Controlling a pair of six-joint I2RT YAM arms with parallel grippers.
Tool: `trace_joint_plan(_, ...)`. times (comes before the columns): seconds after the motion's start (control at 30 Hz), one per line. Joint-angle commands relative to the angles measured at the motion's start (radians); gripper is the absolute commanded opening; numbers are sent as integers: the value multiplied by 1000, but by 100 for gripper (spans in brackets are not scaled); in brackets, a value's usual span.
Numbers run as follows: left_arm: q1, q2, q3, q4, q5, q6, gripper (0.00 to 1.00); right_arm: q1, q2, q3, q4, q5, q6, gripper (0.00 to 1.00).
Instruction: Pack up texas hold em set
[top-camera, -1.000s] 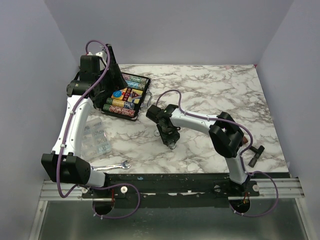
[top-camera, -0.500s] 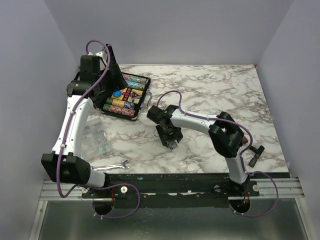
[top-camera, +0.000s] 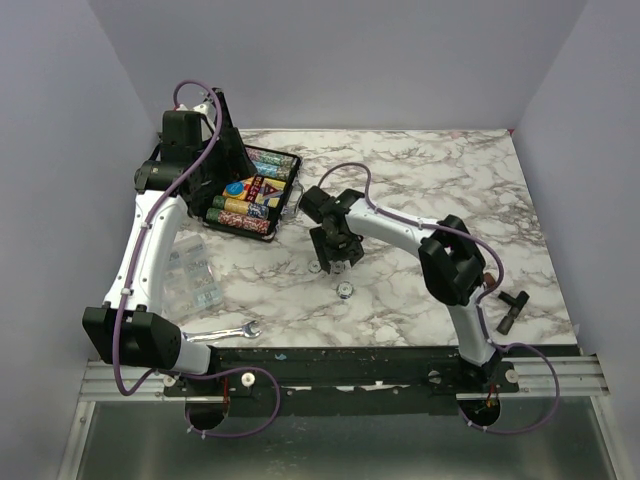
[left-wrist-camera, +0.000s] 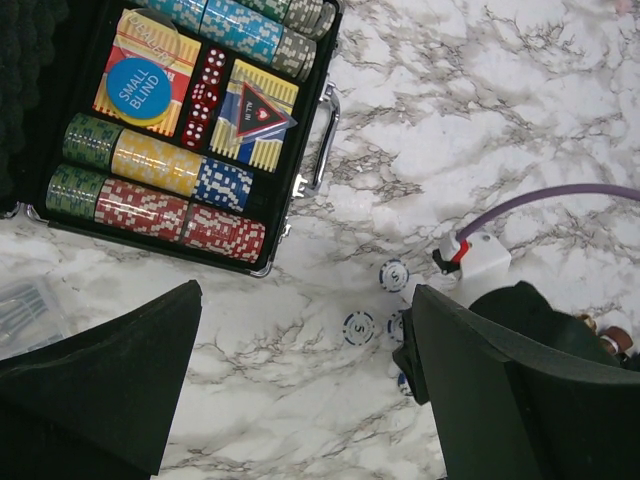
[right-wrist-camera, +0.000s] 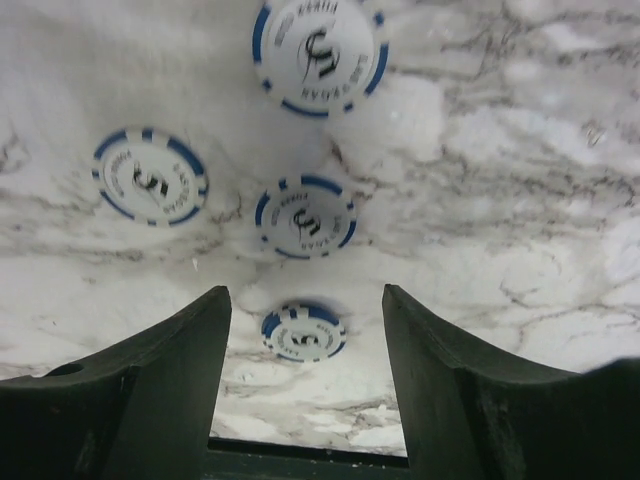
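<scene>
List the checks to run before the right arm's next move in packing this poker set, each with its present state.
1. Lid of the small black hinged case open: ok.
2. The right gripper open and empty: ok.
3. The left gripper open and empty: ok.
4. All white round chips with blue edge marks packed: not ok; four lie loose on the marble table.
5. In the wrist view, one chip in line between the right fingers: ok.
6. Free slot in the case for them: cannot tell.
</scene>
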Motion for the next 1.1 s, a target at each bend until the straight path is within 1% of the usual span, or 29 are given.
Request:
trace_joint_plan(0.0, -9, -15, -10, 16, 21, 12, 86, -33, 83, 82, 2, -47, -62, 65)
trace_joint_plan(0.17, -9, -16, -8, 16, 25, 12, 86, -66, 126, 119, 0, -65, -88, 65)
trace_joint_plan(0.4, -8, -18, -8, 17, 35, 11, 86, -68, 175, 171, -24, -85, -102, 64)
trace_joint_plan(0.8, -8, -16, -8, 18, 43, 9, 86, -68, 157, 101, -8, -116, -106, 60)
trace_joint_plan(0.9, -9, -16, -9, 18, 42, 9, 86, -67, 174, 105, -14, -109, -106, 57)
trace_joint_plan(1.07, -9, -10, -8, 16, 40, 11, 86, -62, 177, 109, -21, -108, -102, 56)
